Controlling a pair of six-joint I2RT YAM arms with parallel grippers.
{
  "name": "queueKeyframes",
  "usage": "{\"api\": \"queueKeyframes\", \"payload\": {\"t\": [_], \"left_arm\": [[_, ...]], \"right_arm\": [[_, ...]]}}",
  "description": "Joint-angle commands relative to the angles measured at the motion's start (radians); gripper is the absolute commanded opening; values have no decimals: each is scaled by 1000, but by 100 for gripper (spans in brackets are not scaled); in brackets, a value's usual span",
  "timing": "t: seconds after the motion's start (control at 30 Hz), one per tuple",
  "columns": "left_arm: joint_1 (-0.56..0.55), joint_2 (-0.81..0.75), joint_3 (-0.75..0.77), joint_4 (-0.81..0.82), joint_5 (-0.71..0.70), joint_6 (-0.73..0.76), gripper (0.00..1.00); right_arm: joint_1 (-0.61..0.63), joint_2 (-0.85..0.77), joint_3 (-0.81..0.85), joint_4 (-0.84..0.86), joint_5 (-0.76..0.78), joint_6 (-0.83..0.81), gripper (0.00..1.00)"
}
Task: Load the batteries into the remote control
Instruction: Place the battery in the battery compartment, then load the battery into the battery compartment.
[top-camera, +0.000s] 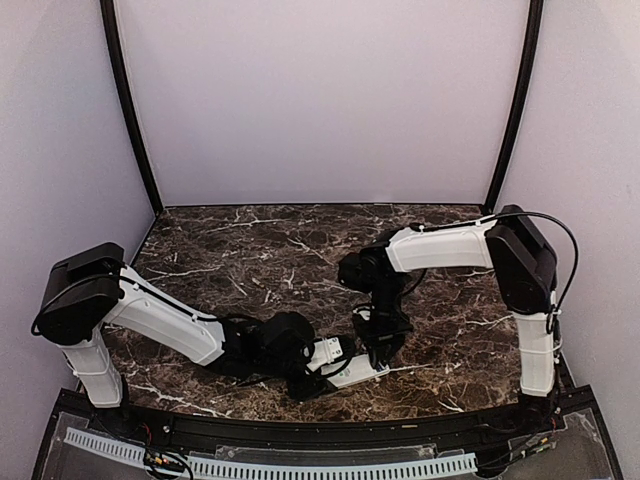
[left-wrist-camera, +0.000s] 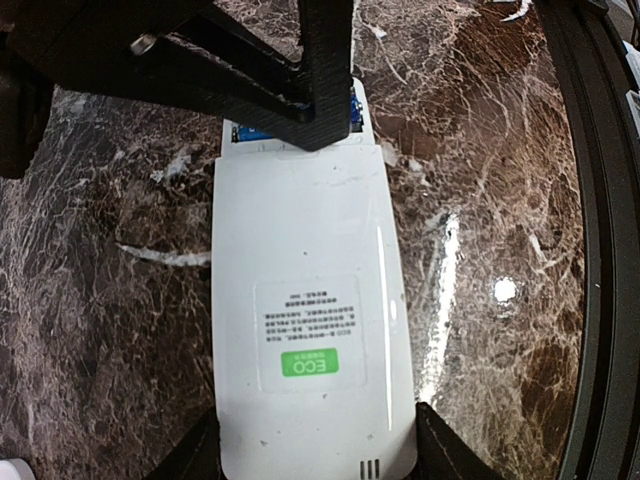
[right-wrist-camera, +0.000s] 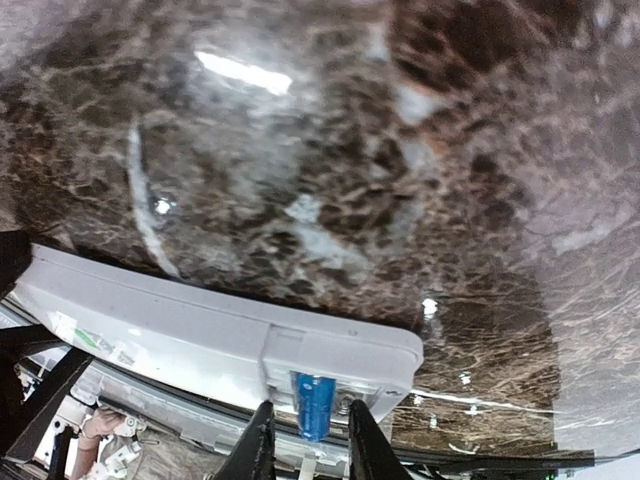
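Observation:
The remote control (left-wrist-camera: 305, 300) lies back up on the marble table, white with a green ECO label. My left gripper (left-wrist-camera: 318, 452) is shut on its near end, one finger on each long side. In the top view the remote (top-camera: 358, 372) is at the front centre, with my left gripper (top-camera: 308, 365) to its left. The battery bay at its far end is uncovered, and blue battery (left-wrist-camera: 250, 132) shows in it. My right gripper (right-wrist-camera: 310, 442) hangs over that bay, jaws a little apart. A blue battery (right-wrist-camera: 315, 400) sits between them with a gap on each side.
The black raised rim (left-wrist-camera: 600, 250) of the table runs close along the remote's right side. Dark marble table (top-camera: 300, 250) stretches behind the arms to the white back wall. A bit of something white (left-wrist-camera: 8, 468) shows at the left wrist view's lower left corner.

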Motion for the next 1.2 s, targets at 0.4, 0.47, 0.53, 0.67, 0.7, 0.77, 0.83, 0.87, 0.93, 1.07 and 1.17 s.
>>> {"api": "queueKeyframes", "payload": {"t": [0.4,0.47,0.53,0.67,0.7,0.77,0.83,0.87,0.93,1.07,1.17], "left_arm": [[9,24,-40,-141,-13,10,27],[9,25,-39,-140,-14,10,27],[9,25,-38,-140,-13,11,27],[9,25,-38,-141,-14,11,27],[9,25,-38,-141,-15,11,27],[9,25,-38,-141,-15,10,27],[9,25,-39,-142,-15,11,27],[9,25,-39,-142,-15,11,27],[9,24,-39,-142,-15,11,27],[8,27,-37,-143,-15,11,27],[9,27,-37,-143,-15,12,27]], "right_arm": [[6,-61,17,58,82,-3,28],[6,-75,12,46,82,0,29],[6,-97,-1,39,87,7,29],[6,-160,-50,45,68,31,29],[6,-180,-71,57,54,48,27],[6,-227,-142,92,14,84,23],[6,-276,-221,147,-23,131,19],[8,-308,-260,184,-45,159,18],[8,-353,-335,283,-87,212,17],[9,-402,-423,405,-114,300,13],[9,-392,-462,466,-142,327,11]]}}
